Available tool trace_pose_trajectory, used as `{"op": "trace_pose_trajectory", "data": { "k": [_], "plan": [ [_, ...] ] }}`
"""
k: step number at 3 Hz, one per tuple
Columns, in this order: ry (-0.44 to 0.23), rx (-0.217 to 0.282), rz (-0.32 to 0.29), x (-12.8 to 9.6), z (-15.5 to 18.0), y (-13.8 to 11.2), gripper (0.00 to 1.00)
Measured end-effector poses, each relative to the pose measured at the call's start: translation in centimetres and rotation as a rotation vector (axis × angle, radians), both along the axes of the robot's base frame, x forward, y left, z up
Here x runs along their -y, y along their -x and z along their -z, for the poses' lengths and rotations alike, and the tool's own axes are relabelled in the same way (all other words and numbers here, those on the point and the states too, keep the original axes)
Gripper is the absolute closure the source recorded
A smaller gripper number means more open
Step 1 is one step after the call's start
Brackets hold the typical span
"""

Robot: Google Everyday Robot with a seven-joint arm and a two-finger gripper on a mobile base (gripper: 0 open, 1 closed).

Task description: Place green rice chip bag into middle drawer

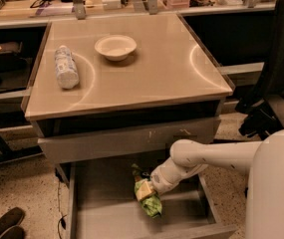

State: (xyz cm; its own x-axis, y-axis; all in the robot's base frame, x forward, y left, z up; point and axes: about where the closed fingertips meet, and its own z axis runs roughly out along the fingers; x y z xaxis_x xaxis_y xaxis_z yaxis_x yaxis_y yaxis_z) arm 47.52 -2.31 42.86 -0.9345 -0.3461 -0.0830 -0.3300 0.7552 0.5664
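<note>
The green rice chip bag [152, 204] is held in my gripper inside the open middle drawer [106, 210], near the middle of its grey floor. My gripper [144, 188] reaches down into the drawer from the right on a white arm. It grips the bag around its middle. The bag's lower end rests on the drawer floor.
The drawer above [126, 142] is pushed in, its grey front scratched. On the cabinet top lie a white plastic bottle [66, 66] on its side and a white bowl [115, 47]. A black chair [276, 83] stands at the right. Shoes [2, 224] are on the floor at the left.
</note>
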Motion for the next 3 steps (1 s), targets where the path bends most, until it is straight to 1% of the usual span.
{"op": "trace_pose_trajectory", "data": {
  "k": [1, 3],
  "plan": [
    [0.000, 0.000, 0.000, 0.00, 0.00, 0.00, 0.81],
    [0.000, 0.000, 0.000, -0.01, 0.01, 0.01, 0.35]
  ]
}}
